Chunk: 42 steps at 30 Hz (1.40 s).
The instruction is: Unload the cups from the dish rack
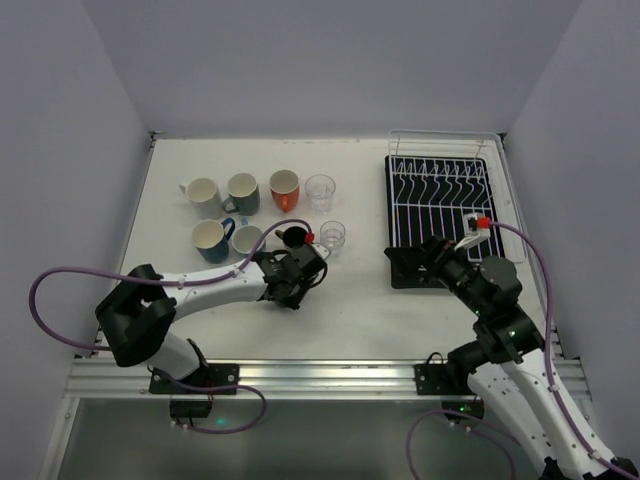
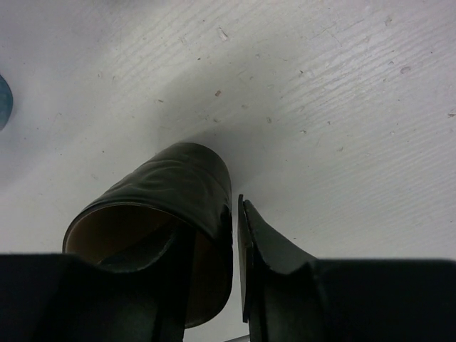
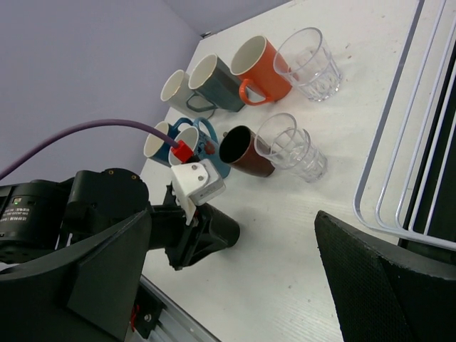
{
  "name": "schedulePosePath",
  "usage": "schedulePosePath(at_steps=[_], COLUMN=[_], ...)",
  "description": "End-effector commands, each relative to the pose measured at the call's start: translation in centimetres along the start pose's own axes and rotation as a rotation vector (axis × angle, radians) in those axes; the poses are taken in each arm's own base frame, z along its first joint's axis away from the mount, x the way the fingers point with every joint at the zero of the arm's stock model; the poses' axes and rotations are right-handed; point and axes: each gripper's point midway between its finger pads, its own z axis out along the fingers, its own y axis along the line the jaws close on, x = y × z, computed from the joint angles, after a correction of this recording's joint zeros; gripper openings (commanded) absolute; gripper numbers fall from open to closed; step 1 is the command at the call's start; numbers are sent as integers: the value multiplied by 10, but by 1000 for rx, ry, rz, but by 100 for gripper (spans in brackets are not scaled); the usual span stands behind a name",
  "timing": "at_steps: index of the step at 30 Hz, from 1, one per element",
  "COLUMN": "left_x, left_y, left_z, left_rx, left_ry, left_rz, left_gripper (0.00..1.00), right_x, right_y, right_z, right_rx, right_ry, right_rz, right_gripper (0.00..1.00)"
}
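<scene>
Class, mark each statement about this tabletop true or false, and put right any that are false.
1. No cup shows in the dish rack. True.
2. The right gripper is shut on a glass. False: its jaws stand open and hold nothing.
3. The orange mug stands next to a clear glass. True.
4. The blue mug stands in the far row. False: it is in the row nearer the arms.
5. The left gripper has one finger inside a dark cup and one outside. True.
</scene>
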Motion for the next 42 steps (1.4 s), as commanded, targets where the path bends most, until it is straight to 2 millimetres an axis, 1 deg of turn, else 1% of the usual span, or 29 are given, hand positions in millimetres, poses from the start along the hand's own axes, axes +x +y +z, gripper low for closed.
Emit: schedulePosePath(at_steps=[1, 4, 7, 8, 10, 11, 12, 13, 14, 15, 16, 17, 18, 19, 20, 22, 23, 24, 25, 26, 27, 29, 30, 32, 33, 35, 36, 39, 42], left_x=[-22, -22, -30, -35, -56, -64, -82, -90, -97, -116, -124, -133, -146, -156, -163, -170, -170, -167, -166, -163, -160, -153, -146, -138, -129, -120, -110, -95, -91], left_y=[-1, -1, 4, 6, 9, 10, 12, 15, 17, 20, 23, 25, 31, 33, 36, 47, 51, 59, 62, 65, 70, 77, 84, 95, 106, 118, 129, 141, 139], left_z=[-10, -10, -19, -23, -42, -49, -66, -74, -84, -105, -118, -130, -158, -176, -192, -237, -250, -271, -280, -288, -307, -323, -340, -358, -374, -389, -402, -407, -387], left_rx=[-2, -5, -22, -28, -36, -35, -41, -49, -51, -52, -52, -48, -39, -22, -7, 29, 36, 48, 52, 57, 77, 90, 102, 101, 94, 82, 74, 62, 39], left_ry=[-77, -76, -110, -124, -194, -223, -287, -312, -340, -409, -447, -486, -567, -631, -686, -830, -867, -923, -946, -964, -1005, -1035, -1079, -1122, -1168, -1216, -1263, -1308, -1260], left_rz=[7, 8, -2, -6, -27, -37, -56, -62, -69, -91, -101, -111, -134, -151, -167, -199, -208, -229, -236, -242, -256, -264, -281, -309, -334, -365, -392, -429, -424], left_gripper=[35, 41, 52, 60, 72, 87, 96, 100, 100, 100, 100, 100, 100, 100, 100, 100, 100, 100, 100, 100, 100, 100, 100, 100, 100, 100, 100, 100, 100], right_x=[-20, -23, -29, -32, -39, -45, -48, -57, -59, -62, -73, -73, -77, -86, -89, -96, -103, -106, -113, -112, -117, -125, -131, -139, -142, -146, -147, -144, -139], right_y=[14, 16, 19, 23, 26, 31, 33, 39, 38, 41, 47, 46, 47, 55, 51, 55, 55, 56, 61, 58, 56, 58, 56, 61, 63, 64, 64, 58, 53], right_z=[-7, -10, -14, -17, -21, -26, -29, -34, -37, -41, -49, -54, -59, -70, -75, -88, -98, -105, -114, -120, -126, -141, -150, -166, -175, -186, -192, -187, -174], right_rx=[-19, -16, -17, -19, -16, -16, -15, -19, -7, -6, -8, 8, 15, 3, 30, 29, 44, 49, 50, 65, 90, 113, 134, 134, 129, 128, 126, 141, 144], right_ry=[-55, -60, -78, -83, -99, -108, -116, -142, -143, -152, -191, -190, -205, -241, -257, -293, -331, -346, -372, -372, -393, -427, -461, -506, -535, -573, -598, -593, -562], right_rz=[-30, -32, -42, -45, -60, -65, -77, -84, -89, -99, -108, -112, -123, -131, -133, -147, -149, -153, -164, -167, -170, -188, -199, -207, -209, -214, -212, -212, -208], right_gripper=[99, 99, 99, 99, 99, 99, 99, 99, 99, 99, 99, 99, 99, 99, 99, 99, 99, 99, 99, 99, 99, 99, 99, 99, 99, 99, 99, 99, 99])
